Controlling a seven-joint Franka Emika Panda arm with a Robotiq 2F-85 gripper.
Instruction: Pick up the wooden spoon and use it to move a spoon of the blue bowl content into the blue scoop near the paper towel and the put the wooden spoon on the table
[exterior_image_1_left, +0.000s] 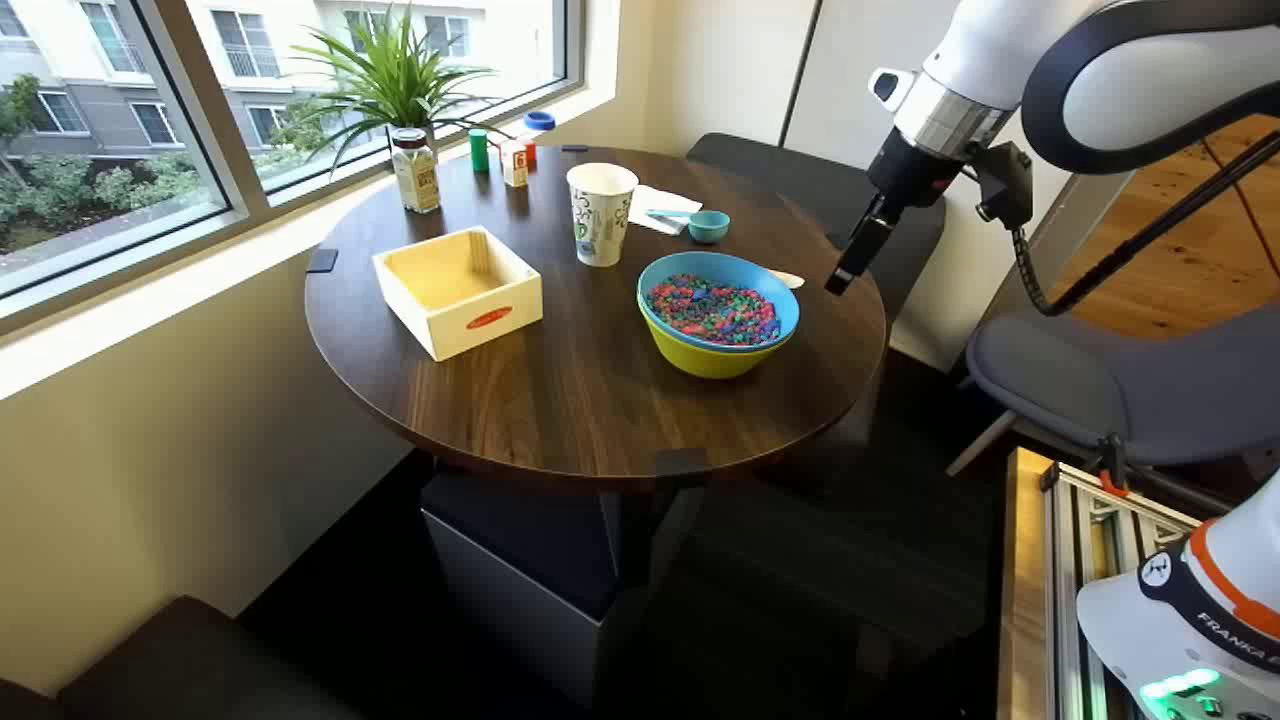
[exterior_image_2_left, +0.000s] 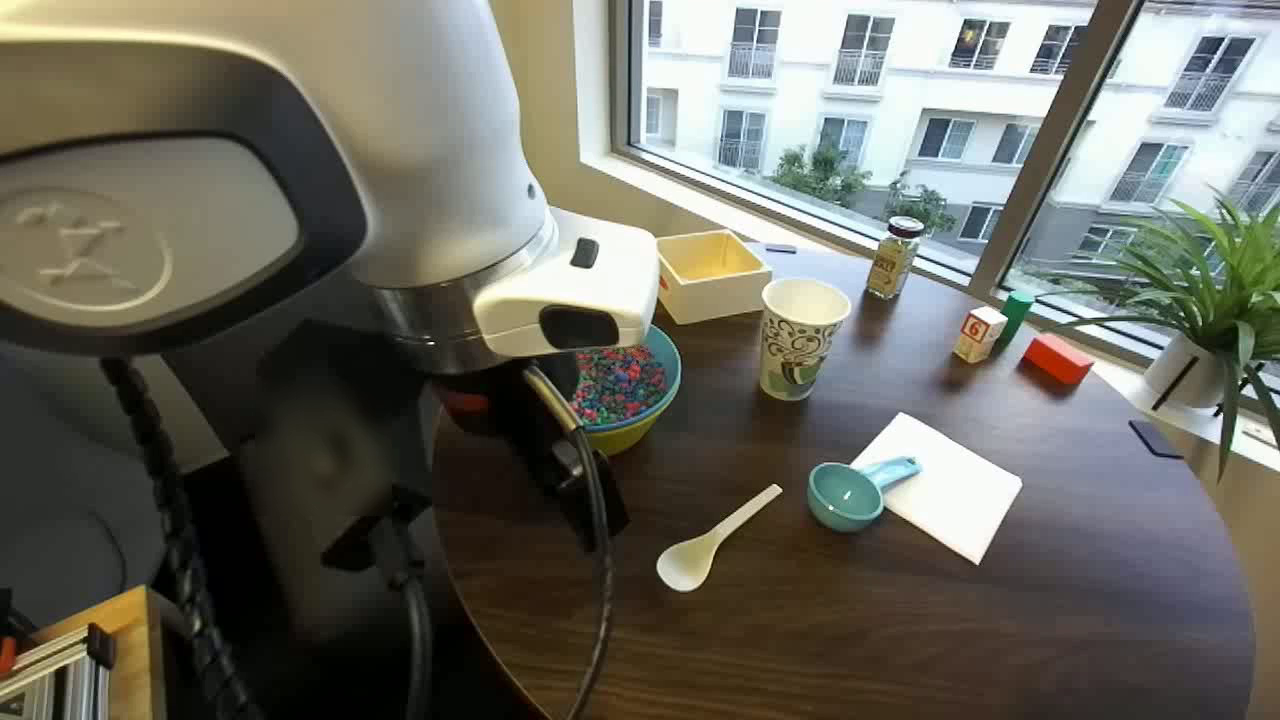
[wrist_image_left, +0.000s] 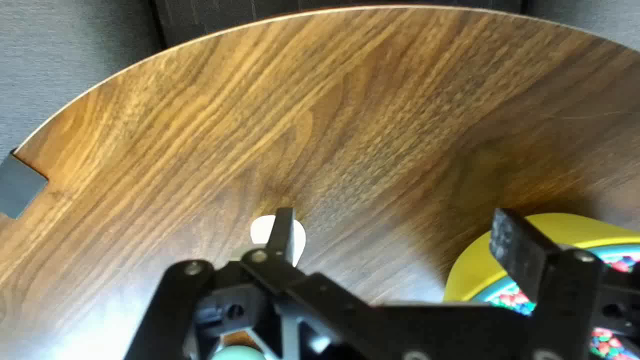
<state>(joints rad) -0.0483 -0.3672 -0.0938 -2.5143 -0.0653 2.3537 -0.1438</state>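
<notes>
Fingers (wrist_image_left: 284, 232): released and spread wide; I see wood grain between them.
Gripper (wrist_image_left: 392, 227): above the table (exterior_image_2_left: 800, 650); in an exterior view I have it at 2 o'clock from the blue bowl (exterior_image_1_left: 720, 264), tips slanting toward 7 o'clock.
Wooden spoon (exterior_image_2_left: 703, 549): pale, lying on the table; in an exterior view, at 5 o'clock from the blue bowl, handle toward 2 o'clock. In my wrist view one finger partly covers its rounded end.
Blue bowl: blue inside, yellow-green outside; at 4 o'clock in my wrist view, partly covered by the opposite finger.
Blue bowl content (exterior_image_2_left: 622, 385): heap of small pieces, red, blue and green.
Blue scoop (exterior_image_2_left: 845, 497): near the wooden spoon, at 2 o'clock from it, handle lying over the paper towel (exterior_image_2_left: 955, 490).
Paper towel: white, flat, at 3 o'clock from the blue scoop.
Paper cup (exterior_image_2_left: 800, 340): patterned, upright, at 2 o'clock from the blue bowl.
Yellow box (exterior_image_2_left: 720, 298): at 1 o'clock from the blue bowl.
Jar (exterior_image_2_left: 893, 258): dark lid, upright, near the window (exterior_image_2_left: 990, 240).
Number block (exterior_image_2_left: 978, 335): marked 6; green cylinder (exterior_image_2_left: 1016, 312) at its 2 o'clock.
</notes>
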